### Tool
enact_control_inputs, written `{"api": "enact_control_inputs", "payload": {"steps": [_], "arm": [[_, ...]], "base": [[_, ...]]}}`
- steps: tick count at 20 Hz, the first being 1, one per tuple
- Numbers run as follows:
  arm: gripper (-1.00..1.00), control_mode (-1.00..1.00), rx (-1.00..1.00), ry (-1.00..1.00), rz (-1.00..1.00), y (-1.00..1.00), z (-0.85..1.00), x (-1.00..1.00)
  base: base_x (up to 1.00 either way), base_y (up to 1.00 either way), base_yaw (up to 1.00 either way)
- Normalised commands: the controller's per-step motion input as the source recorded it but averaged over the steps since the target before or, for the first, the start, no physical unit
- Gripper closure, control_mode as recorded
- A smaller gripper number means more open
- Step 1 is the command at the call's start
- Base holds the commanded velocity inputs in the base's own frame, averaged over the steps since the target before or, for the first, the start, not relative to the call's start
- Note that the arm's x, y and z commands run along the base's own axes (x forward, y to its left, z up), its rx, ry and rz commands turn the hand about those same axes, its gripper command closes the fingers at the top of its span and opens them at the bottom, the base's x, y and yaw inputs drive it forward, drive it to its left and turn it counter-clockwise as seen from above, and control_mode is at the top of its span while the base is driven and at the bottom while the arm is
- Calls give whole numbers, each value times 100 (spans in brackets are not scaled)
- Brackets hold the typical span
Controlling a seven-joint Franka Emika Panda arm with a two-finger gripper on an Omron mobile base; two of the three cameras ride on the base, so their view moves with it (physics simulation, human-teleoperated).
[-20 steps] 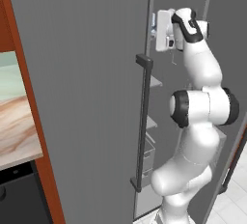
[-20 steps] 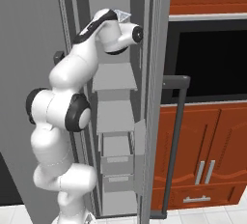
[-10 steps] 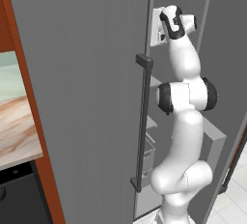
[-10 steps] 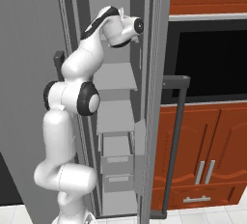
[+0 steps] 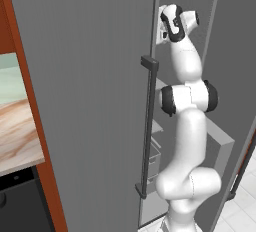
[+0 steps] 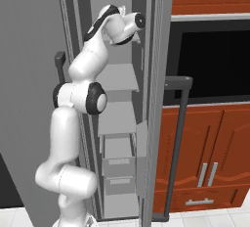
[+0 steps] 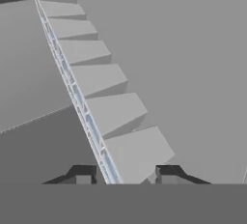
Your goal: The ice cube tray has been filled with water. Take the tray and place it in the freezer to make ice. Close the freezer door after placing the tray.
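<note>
Arm straighter, tray carried into the freezer

In the hand view the end effector point(image 7: 123, 175) pinches the ice cube tray point(image 7: 103, 97) by its near edge, cells running away edge-on. Since half a second ago the arm stands more upright, elbow drawn in. Beyond, the hand sits high inside the freezer point(image 6: 117, 81), above its grey shelves point(image 6: 119, 118), between the open doors.

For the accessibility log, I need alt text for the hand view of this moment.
Seen edge-on, the ice cube tray runs from between the hand and its two dark fingertips up toward the top left, its pale grey cell undersides stepping away in a row, with flat grey freezer surfaces behind.
</note>
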Motion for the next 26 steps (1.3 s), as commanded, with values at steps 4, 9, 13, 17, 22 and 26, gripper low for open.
{"api": "enact_control_inputs", "payload": {"steps": [4, 9, 13, 17, 22, 26], "arm": [[-100, -100, -2, -4, 0, 0, 0, -24], [-100, -100, -5, -6, 0, 0, 0, -33], [-100, -100, -9, -10, 0, 0, 0, -66], [-100, -100, -12, -10, -1, 0, 0, -81], [-100, -100, -14, -12, -3, 0, -10, -100], [-100, -100, -14, -11, -4, 0, -9, -100]], "base": [[0, 0, 0], [0, 0, 0], [0, 0, 0], [0, 0, 0], [0, 0, 0], [0, 0, 0]]}}
